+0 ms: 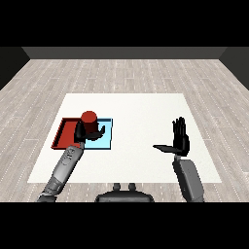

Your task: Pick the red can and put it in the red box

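So the white tabletop [146, 112] has two trays sitting side by side on its left part: the red tray [65, 133] on the left and the light blue tray [104, 141] touching it on the right. Nothing else is lying around on the tabletop that I can see, just wooden floor [121, 73] past its far edge.

The red can [89, 120] is right around where the two trays meet, towards their far side. It's upright, long axis vertical, round top facing up. Can't tell whether its bottom is touching a tray or held a bit above, because the left hand [90, 132] covers the lower part. I also can't say for sure which tray it's over, it looks like it straddles the seam.

The left hand is wrapped round the can from the near side, fingers curled on both sides of it, so it's gripping the can. Its grey forearm [65, 168] comes up from the lower left and crosses the near edge of the trays.

The right hand [179, 141] is well apart from all that, over on the right side of the tabletop, fingers straight and pointing away, thumb stuck out to the left, holding nothing.
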Controlling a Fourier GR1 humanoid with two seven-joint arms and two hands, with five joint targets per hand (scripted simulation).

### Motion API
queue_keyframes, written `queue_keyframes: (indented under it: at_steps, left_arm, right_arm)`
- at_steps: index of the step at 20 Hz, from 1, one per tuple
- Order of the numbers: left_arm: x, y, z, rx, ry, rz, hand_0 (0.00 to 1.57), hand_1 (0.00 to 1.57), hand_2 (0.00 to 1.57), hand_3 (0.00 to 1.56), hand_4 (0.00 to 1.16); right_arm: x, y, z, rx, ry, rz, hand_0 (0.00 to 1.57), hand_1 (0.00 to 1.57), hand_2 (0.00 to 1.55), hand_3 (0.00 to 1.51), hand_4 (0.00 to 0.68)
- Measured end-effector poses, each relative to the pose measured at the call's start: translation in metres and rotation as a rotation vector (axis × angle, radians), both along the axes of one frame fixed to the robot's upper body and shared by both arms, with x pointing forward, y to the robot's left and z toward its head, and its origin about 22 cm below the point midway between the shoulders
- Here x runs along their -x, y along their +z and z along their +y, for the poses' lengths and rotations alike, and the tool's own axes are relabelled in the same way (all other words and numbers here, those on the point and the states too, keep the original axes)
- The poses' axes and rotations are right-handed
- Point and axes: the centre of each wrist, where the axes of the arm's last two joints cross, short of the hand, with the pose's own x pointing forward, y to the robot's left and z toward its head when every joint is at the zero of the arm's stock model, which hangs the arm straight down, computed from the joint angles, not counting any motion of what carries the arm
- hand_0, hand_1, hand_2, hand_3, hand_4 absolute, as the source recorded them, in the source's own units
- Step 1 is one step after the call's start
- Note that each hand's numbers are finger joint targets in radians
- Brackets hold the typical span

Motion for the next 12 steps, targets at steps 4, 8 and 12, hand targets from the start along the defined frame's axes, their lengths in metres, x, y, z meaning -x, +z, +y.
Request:
queue_keyframes:
  at_steps: [4,8,12]
  left_arm:
    - [-0.022,0.009,0.028,-0.089,0.077,0.03,1.57,1.57,1.51,1.42,1.1]
    - [-0.044,0.004,0.064,-0.162,0.169,0.109,1.57,1.57,1.53,1.44,1.09]
    - [-0.055,-0.021,0.098,-0.187,0.272,0.218,1.57,1.57,1.57,1.49,1.09]
  right_arm:
    - [0.009,-0.02,-0.008,0.008,-0.004,0.047,0.0,0.0,0.0,0.0,0.0]
    - [0.007,-0.031,-0.008,-0.002,-0.014,0.079,0.0,0.0,0.0,0.0,0.0]
    - [0.005,-0.039,-0.01,0.017,-0.011,0.081,0.0,0.0,0.0,0.0,0.0]
